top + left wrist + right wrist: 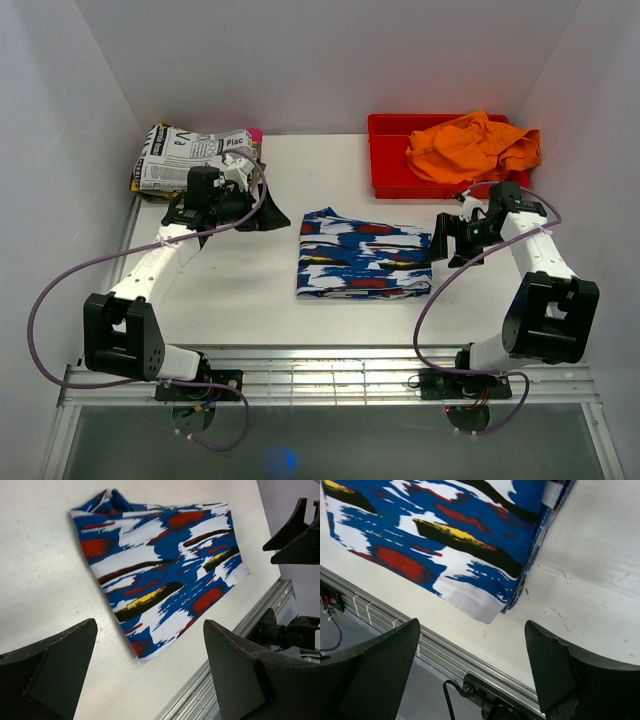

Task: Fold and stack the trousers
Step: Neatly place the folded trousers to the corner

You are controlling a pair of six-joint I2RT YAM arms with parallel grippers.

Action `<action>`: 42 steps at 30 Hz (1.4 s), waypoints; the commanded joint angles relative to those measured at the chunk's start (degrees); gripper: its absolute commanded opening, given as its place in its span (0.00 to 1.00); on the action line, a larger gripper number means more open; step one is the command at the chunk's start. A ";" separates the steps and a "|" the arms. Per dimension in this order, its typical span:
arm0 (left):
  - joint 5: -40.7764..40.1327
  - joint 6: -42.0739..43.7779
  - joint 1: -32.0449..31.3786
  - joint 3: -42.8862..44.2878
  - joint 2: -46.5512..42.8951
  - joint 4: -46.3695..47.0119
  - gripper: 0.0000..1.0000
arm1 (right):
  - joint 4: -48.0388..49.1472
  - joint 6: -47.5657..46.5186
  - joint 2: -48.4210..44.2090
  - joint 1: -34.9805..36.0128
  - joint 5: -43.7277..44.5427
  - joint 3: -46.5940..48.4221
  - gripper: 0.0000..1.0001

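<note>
The trousers (362, 256) lie folded into a flat rectangle in the middle of the table, royal blue with white streaks and red, black and yellow patches. They also show in the left wrist view (160, 575) and the right wrist view (445, 535). My left gripper (262, 215) is open and empty, hovering left of the trousers. My right gripper (448, 240) is open and empty, just right of the trousers' right edge. Neither gripper touches the cloth.
A folded black-and-white newspaper-print cloth (190, 155) lies at the back left. A red tray (385, 150) at the back right holds crumpled orange cloth (475, 148). A metal rail (330, 370) runs along the table's near edge.
</note>
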 commanded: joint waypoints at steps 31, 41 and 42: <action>-5.72 -23.67 -12.08 -11.77 20.10 3.64 0.98 | 19.60 14.81 11.83 3.51 -0.70 -16.45 0.98; -7.57 -26.40 -13.58 -14.66 17.29 -1.81 0.93 | 20.12 15.33 11.49 5.00 -1.14 -17.85 0.79; -6.96 -26.75 -13.58 -16.15 16.85 -1.02 0.93 | 20.39 15.42 11.39 5.00 -1.49 -18.11 0.74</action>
